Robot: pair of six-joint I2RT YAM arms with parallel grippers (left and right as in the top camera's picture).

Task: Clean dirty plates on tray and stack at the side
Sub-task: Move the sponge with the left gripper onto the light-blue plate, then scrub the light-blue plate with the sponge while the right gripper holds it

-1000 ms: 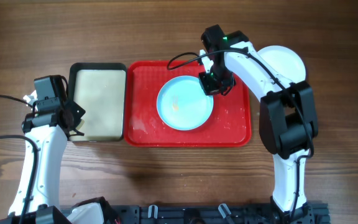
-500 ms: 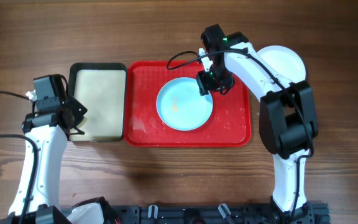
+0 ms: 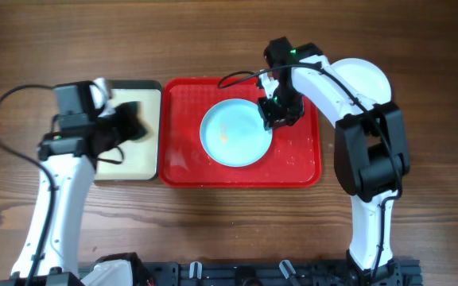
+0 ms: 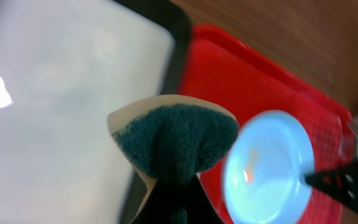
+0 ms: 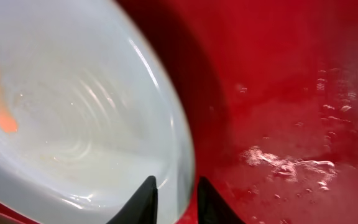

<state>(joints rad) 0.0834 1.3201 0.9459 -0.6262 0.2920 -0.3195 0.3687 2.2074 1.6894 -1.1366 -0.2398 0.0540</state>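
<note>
The right gripper (image 5: 176,202) is closing on the blue plate's rim; it lies left of the fingers (image 5: 143,202) on the red tray (image 5: 278,81). The left gripper (image 4: 174,198) squeezes a sponge (image 4: 176,140) above the black tray (image 4: 180,40) on a wooden table (image 3: 213,230).

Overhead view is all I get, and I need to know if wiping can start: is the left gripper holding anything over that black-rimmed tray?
Observer: Yes. The left wrist view shows the left gripper pinching a folded sponge, with its dark green scouring face pointing out.
Operator: Good. From above the right arm hides the plate edge. Is it on the rim?
Observer: The right wrist view shows the right gripper straddling the rim of the pale blue plate. One fingertip is over the plate and the other is over the red tray. I cannot tell whether they are clamped on the rim.
</note>
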